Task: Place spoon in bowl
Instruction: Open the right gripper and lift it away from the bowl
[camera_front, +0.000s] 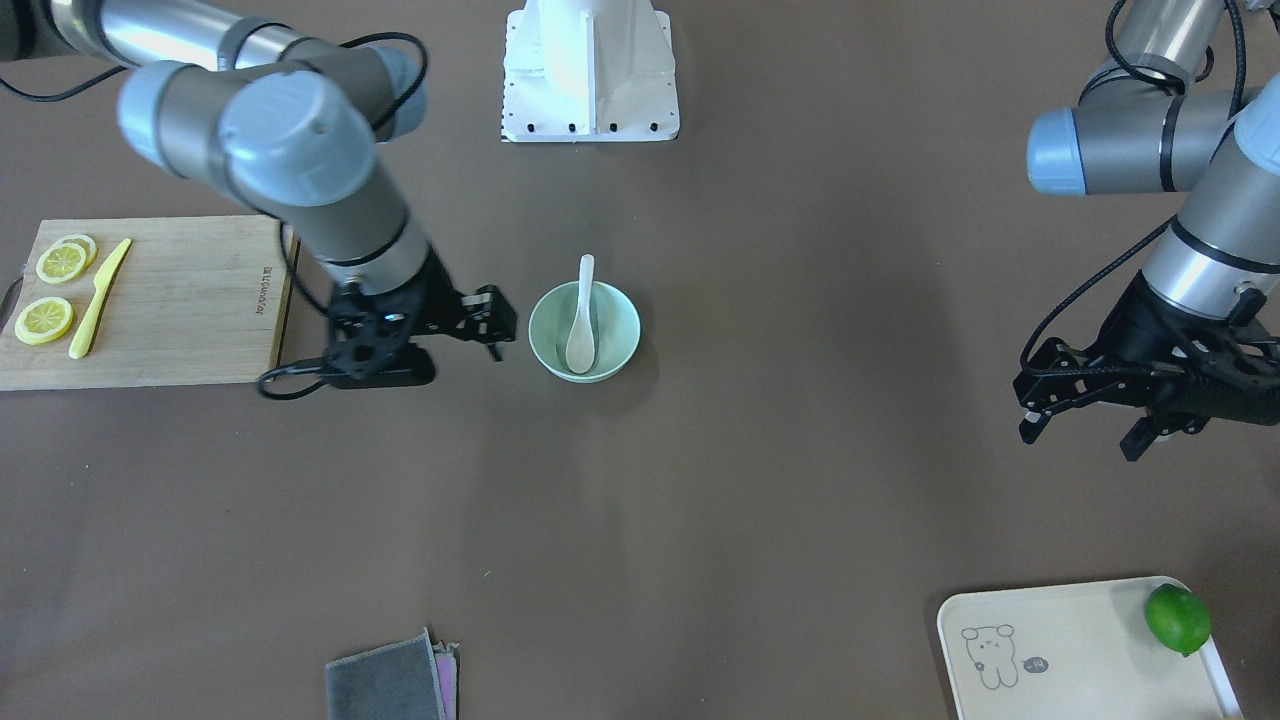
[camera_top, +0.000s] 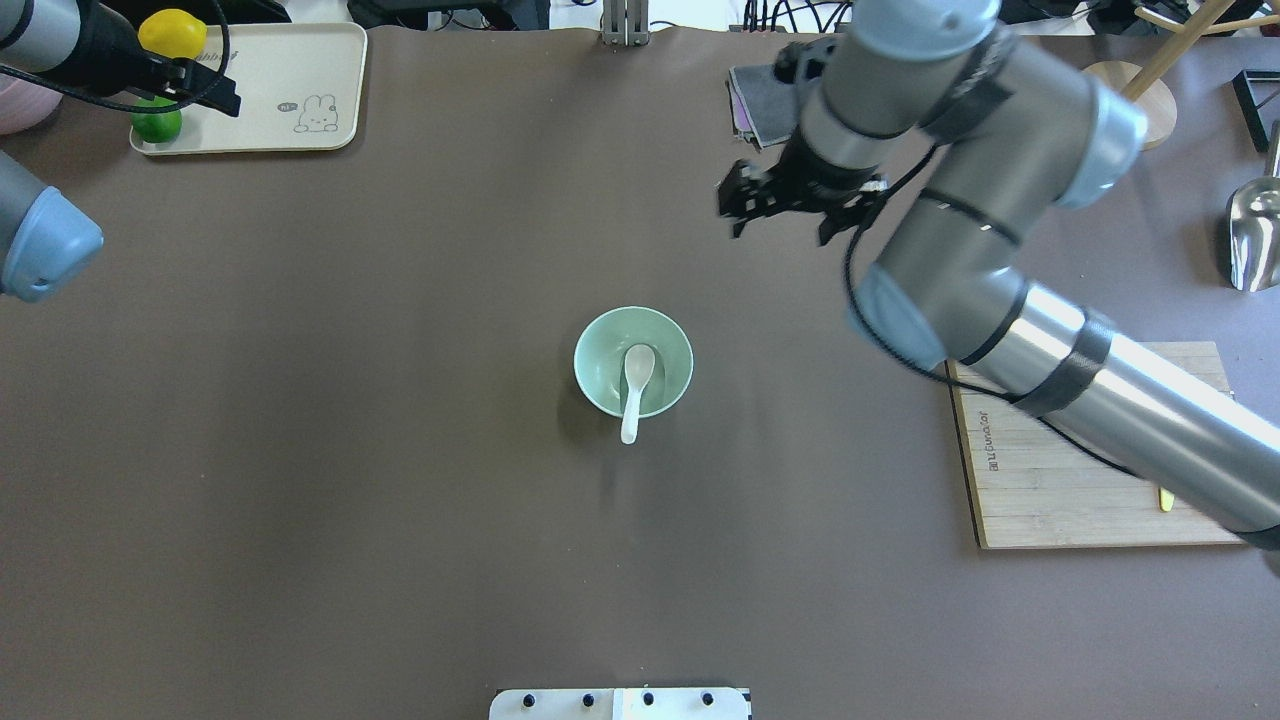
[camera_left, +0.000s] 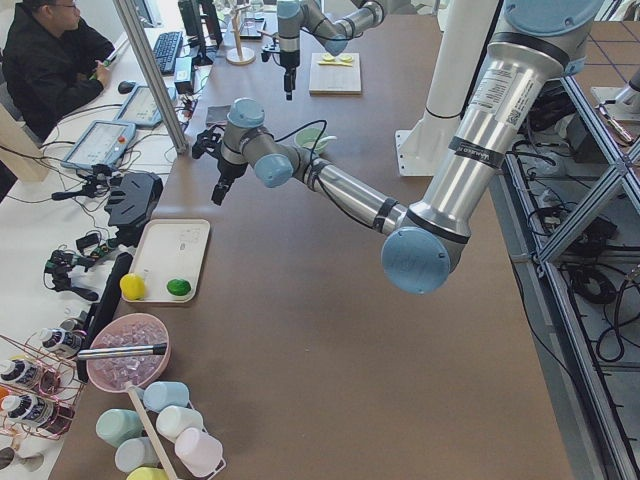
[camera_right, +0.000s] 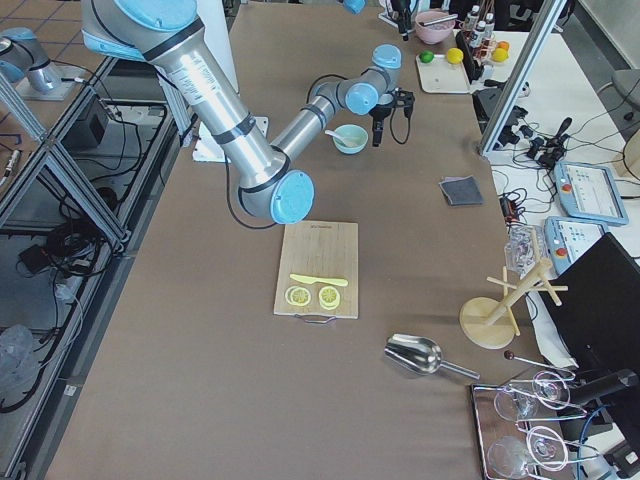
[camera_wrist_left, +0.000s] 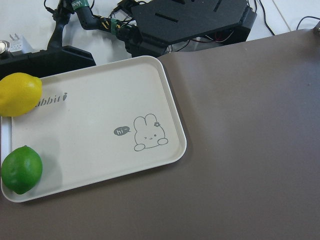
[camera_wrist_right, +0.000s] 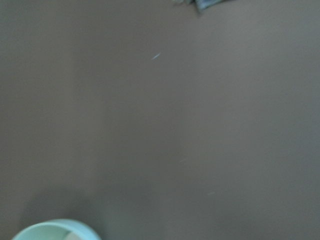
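Brown table (camera_front: 760, 480), with the spoon (camera_front: 581, 335) lying in the green bowl (camera_front: 618, 350) mid-table, scoop inside and handle poking over the rim toward the robot's base. The right gripper (camera_front: 495, 325) is near the bowl with its fingers apart and empty. The left gripper (camera_front: 1080, 445) is well off to the side, same deal.

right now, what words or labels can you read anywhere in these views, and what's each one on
"hi~": in a small dark speech bubble beside the rabbit drawing on the cream rectangular tray.
"abbit": near the same tray's edge; the yellow lemon hides how the word starts.
Printed brand mark along one edge of the bamboo cutting board: too small to read.
No other text is legible.
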